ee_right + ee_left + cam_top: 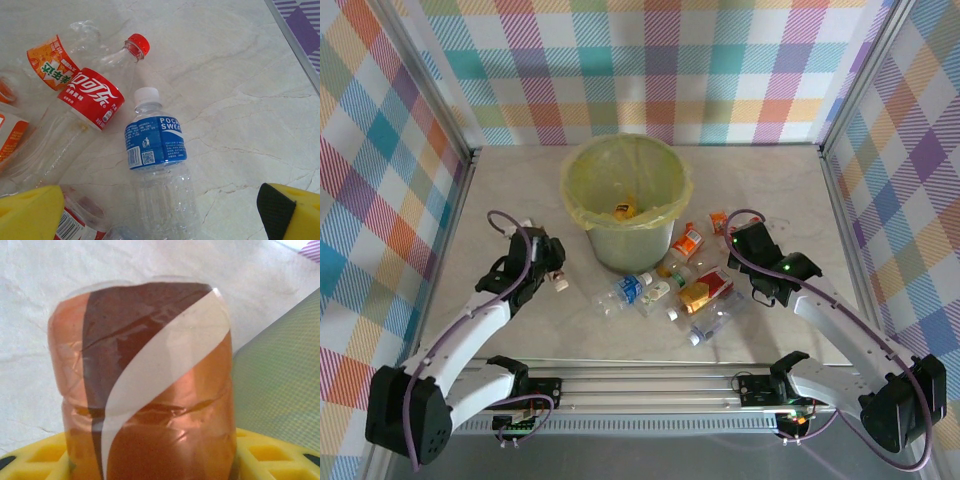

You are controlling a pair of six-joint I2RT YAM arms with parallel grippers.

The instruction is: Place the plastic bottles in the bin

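Note:
A bottle (150, 385) with a brown, orange and white label stands between my left gripper's (155, 462) yellow fingers (272, 455), and the gripper is shut on it. From above, that left gripper (553, 265) sits left of the bin (582, 190), a pale green bucket with a yellow-green bag and something orange at its bottom. My right gripper (160, 220) hangs open over a blue-labelled bottle (156, 145) lying flat; beside it lie a red-labelled bottle (92, 97) and an orange-labelled one (50, 62). Several plastic bottles (680, 290) are heaped in front of the bin, left of the right gripper (742, 243).
The bin's green wall (280, 385) rises close on the right of the held bottle. Plaid walls with metal frame posts (840, 200) close in the marble tabletop (520, 180) on three sides. A rail (650, 385) runs along the near edge.

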